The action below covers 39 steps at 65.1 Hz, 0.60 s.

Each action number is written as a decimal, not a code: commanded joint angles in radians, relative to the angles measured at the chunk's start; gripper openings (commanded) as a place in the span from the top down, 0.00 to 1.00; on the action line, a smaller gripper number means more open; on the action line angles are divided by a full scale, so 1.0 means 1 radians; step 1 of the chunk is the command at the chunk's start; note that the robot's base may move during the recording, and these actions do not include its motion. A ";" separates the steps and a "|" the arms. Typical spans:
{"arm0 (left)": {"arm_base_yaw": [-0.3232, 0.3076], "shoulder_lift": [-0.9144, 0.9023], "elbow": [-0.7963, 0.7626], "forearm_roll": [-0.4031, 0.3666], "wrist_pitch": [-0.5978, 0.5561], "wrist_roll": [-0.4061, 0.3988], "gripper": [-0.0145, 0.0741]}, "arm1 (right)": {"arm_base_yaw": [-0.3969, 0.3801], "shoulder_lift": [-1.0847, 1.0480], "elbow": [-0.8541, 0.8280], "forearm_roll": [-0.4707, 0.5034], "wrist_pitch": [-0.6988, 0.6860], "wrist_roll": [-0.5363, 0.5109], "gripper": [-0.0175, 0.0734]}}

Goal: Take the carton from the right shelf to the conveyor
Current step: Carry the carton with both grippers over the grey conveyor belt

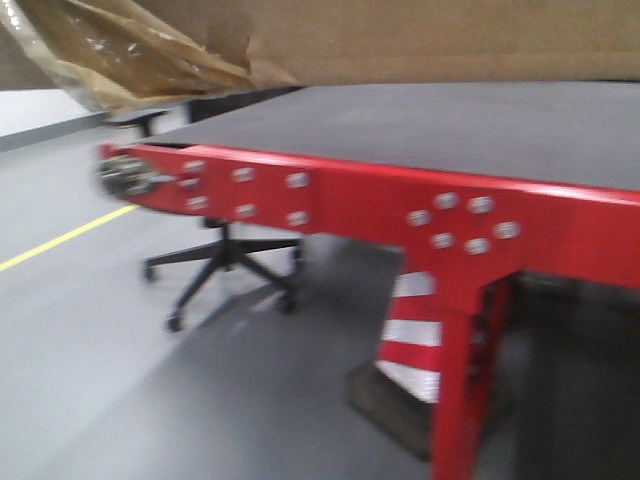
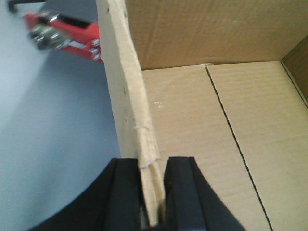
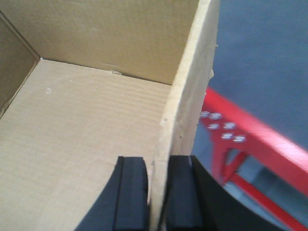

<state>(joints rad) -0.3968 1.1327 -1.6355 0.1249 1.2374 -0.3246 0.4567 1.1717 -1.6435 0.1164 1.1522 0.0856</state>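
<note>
Pinched in my left gripper (image 2: 153, 192) is one side wall of the carton (image 2: 216, 134), and my right gripper (image 3: 157, 192) clamps the opposite wall. The carton hangs raised beside the conveyor (image 1: 430, 125), not resting on it. I judge this the carrying step. Next I should advance over the belt, lower level, and release both together.

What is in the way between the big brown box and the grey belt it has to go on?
Nothing that shows. The carton is held up close to the conveyor, and the stretch of its belt in view is bare. The left gripper and right gripper each pinch one wall of the carton.
</note>
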 commanded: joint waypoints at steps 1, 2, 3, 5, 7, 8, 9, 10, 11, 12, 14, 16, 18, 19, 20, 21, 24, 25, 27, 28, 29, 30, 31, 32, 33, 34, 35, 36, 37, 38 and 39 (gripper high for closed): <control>0.001 -0.011 -0.006 0.046 -0.016 0.008 0.85 | -0.005 -0.016 -0.002 -0.036 -0.032 -0.023 0.88; 0.001 -0.011 -0.006 0.046 -0.016 0.008 0.85 | -0.005 -0.016 -0.002 -0.036 -0.032 -0.023 0.88; 0.001 -0.011 -0.006 0.046 -0.016 0.008 0.85 | -0.005 -0.016 -0.002 -0.036 -0.032 -0.023 0.88; 0.001 -0.011 -0.006 0.046 -0.016 0.008 0.85 | -0.005 -0.016 -0.002 -0.036 -0.032 -0.023 0.88; 0.001 -0.011 -0.006 0.046 -0.016 0.008 0.85 | -0.005 -0.016 -0.002 -0.036 -0.032 -0.023 0.88; 0.001 -0.011 -0.006 0.048 -0.016 0.008 0.85 | -0.005 -0.016 -0.002 -0.036 -0.032 -0.023 0.88; 0.001 -0.011 -0.006 0.049 -0.016 0.008 0.85 | -0.005 -0.016 -0.002 -0.036 -0.032 -0.023 0.88; 0.001 -0.011 -0.006 0.051 -0.016 0.008 0.85 | -0.005 -0.016 -0.002 -0.036 -0.032 -0.023 0.88; 0.001 -0.011 -0.006 0.055 -0.016 0.008 0.85 | -0.005 -0.016 -0.002 -0.036 -0.032 -0.023 0.88; 0.001 -0.011 -0.006 0.063 -0.016 0.008 0.85 | -0.005 -0.016 -0.002 -0.036 -0.032 -0.023 0.88; 0.001 -0.011 -0.006 0.073 -0.016 0.008 0.85 | -0.005 -0.016 -0.002 -0.036 -0.032 -0.023 0.88; 0.001 -0.011 -0.006 0.080 -0.016 0.008 0.85 | -0.005 -0.016 -0.002 -0.036 -0.032 -0.023 0.88; 0.001 -0.011 -0.006 0.093 -0.016 0.008 0.85 | -0.005 -0.016 -0.002 -0.036 -0.032 -0.023 0.88; 0.001 -0.011 -0.006 0.098 -0.016 0.008 0.85 | -0.005 -0.016 -0.002 -0.036 -0.032 -0.023 0.88; 0.001 -0.011 -0.006 0.106 -0.016 0.008 0.85 | -0.005 -0.016 -0.002 -0.036 -0.032 -0.023 0.88; 0.001 -0.011 -0.006 0.112 -0.016 0.008 0.85 | -0.005 -0.016 -0.002 -0.036 -0.032 -0.023 0.88; 0.001 -0.011 -0.006 0.130 -0.016 0.008 0.85 | -0.005 -0.016 -0.002 -0.036 -0.032 -0.023 0.88; 0.001 -0.011 -0.006 0.137 -0.016 0.008 0.85 | -0.005 -0.016 -0.002 -0.036 -0.032 -0.023 0.88; 0.001 -0.011 -0.006 0.158 -0.016 0.008 0.85 | -0.005 -0.016 -0.002 -0.036 -0.032 -0.023 0.88; 0.001 -0.011 -0.006 0.167 -0.016 0.008 0.85 | -0.005 -0.016 -0.002 -0.036 -0.032 -0.023 0.88; 0.001 -0.011 -0.006 0.176 -0.016 0.008 0.85 | -0.005 -0.016 -0.002 -0.036 -0.032 -0.023 0.88; 0.001 -0.011 -0.006 0.184 -0.016 0.008 0.85 | -0.005 -0.016 -0.002 -0.036 -0.032 -0.023 0.88; 0.001 -0.011 -0.006 0.191 -0.016 0.008 0.85 | -0.005 -0.016 -0.002 -0.036 -0.032 -0.023 0.88; 0.001 -0.011 -0.006 0.198 -0.016 0.008 0.85 | -0.005 -0.016 -0.002 -0.036 -0.032 -0.023 0.88; 0.001 -0.011 -0.006 0.208 -0.016 0.008 0.85 | -0.005 -0.016 -0.002 -0.036 -0.032 -0.023 0.88; 0.001 -0.011 -0.006 0.216 -0.016 0.008 0.85 | -0.005 -0.016 -0.002 -0.036 -0.032 -0.023 0.88; 0.001 -0.011 -0.006 0.224 -0.016 0.008 0.85 | -0.005 -0.016 -0.002 -0.036 -0.032 -0.023 0.88; 0.001 -0.011 -0.006 0.237 -0.016 0.008 0.85 | -0.005 -0.016 -0.002 -0.036 -0.032 -0.023 0.88; 0.001 -0.011 -0.006 0.246 -0.016 0.008 0.85 | -0.005 -0.016 -0.002 -0.036 -0.032 -0.023 0.88; 0.001 -0.011 -0.006 0.254 -0.016 0.008 0.85 | -0.005 -0.016 -0.002 -0.036 -0.032 -0.023 0.88; 0.001 -0.011 -0.006 0.261 -0.016 0.008 0.85 | -0.005 -0.016 -0.002 -0.036 -0.032 -0.023 0.88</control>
<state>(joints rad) -0.4029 1.1327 -1.6355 0.2165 1.2278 -0.3246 0.4585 1.1717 -1.6435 0.1286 1.1350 0.0856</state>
